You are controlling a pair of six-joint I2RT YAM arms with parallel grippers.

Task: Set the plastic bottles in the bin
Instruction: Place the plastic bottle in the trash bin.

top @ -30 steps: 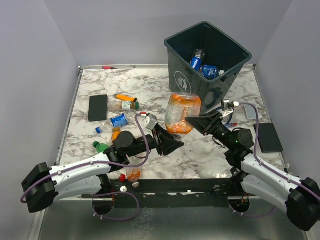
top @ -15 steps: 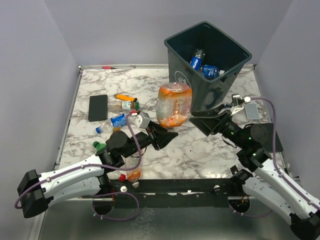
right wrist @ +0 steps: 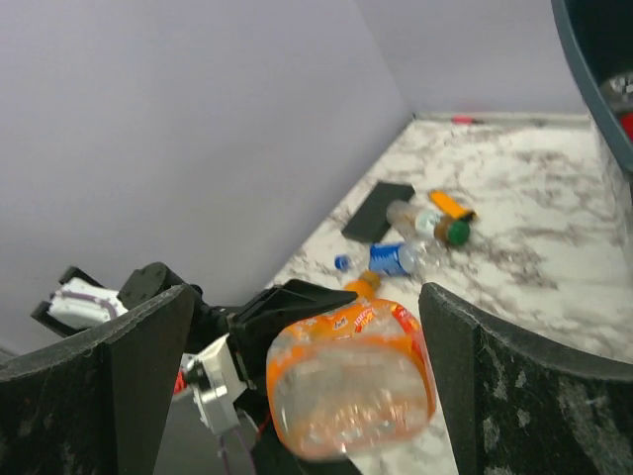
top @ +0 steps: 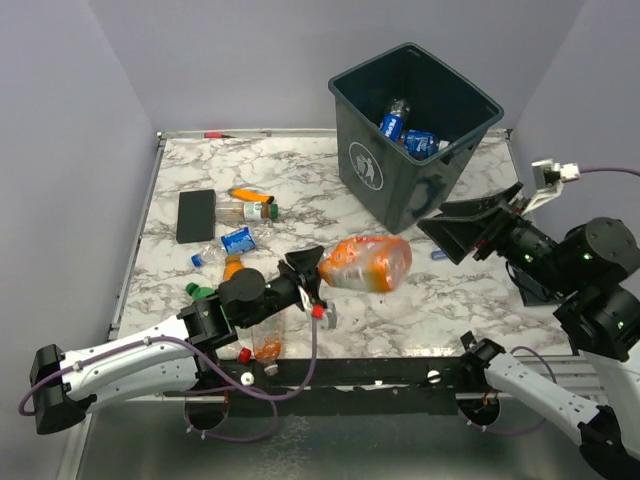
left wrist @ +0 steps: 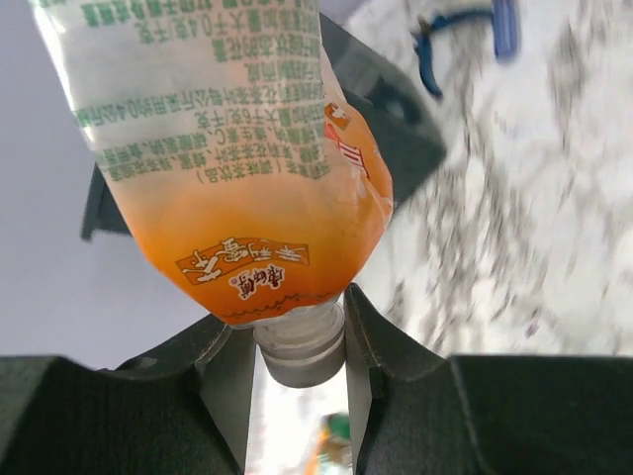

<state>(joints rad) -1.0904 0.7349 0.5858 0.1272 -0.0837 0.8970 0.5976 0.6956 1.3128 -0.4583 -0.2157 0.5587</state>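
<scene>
Rows of small green Chinese print run across the pale label [left wrist: 213, 89] of the orange bottle [left wrist: 257, 218] that my left gripper [left wrist: 297, 346] pinches by the neck; the print is upside down to me and too fine to read out. Nearer the neck sits an orange-brown banner [left wrist: 242, 269] with cream Chinese characters that I can't make out. The bin [top: 405, 195] carries a white logo [top: 366, 163], a figure with no words. The blue labels on the bottles [top: 395, 122] inside it are unreadable

White arm shells [top: 120, 360], black joints [top: 240, 293], purple cables [top: 610, 171], black wedge-fingered left end effector [left wrist: 300, 354]
</scene>
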